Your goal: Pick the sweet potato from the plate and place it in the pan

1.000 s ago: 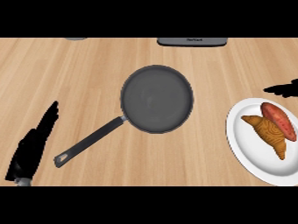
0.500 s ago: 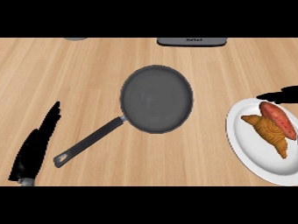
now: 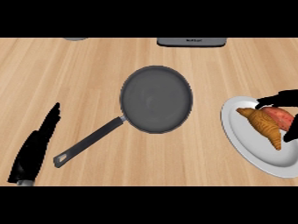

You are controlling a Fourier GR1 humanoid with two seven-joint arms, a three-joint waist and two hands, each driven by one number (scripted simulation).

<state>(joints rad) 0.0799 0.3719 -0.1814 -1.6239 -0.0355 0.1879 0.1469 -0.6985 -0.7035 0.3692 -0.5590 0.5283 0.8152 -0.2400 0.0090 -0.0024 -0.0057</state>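
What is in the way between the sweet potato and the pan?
Only the croissant. Bare counter lies between the plate and the pan. A croissant sits beside the sweet potato, on the pan's side, and the right hand curls over it.

Small black mark on grey appliance [image 3: 192,42] at top edge, prob. unreadable

You've got the pan [image 3: 156,99] mid-counter, its handle [image 3: 88,142] running toward the lower left. Right of it sits the plate [image 3: 255,151], with the croissant [image 3: 264,127] on it and the sweet potato [image 3: 284,119] just right of the croissant, touching it. Right hand [image 3: 296,105] is over the plate's far right part, curled round the sweet potato. Left hand [image 3: 36,146] rests at lower left, beside the handle's end. A device [image 3: 192,41] lies at the far edge, behind the pan.
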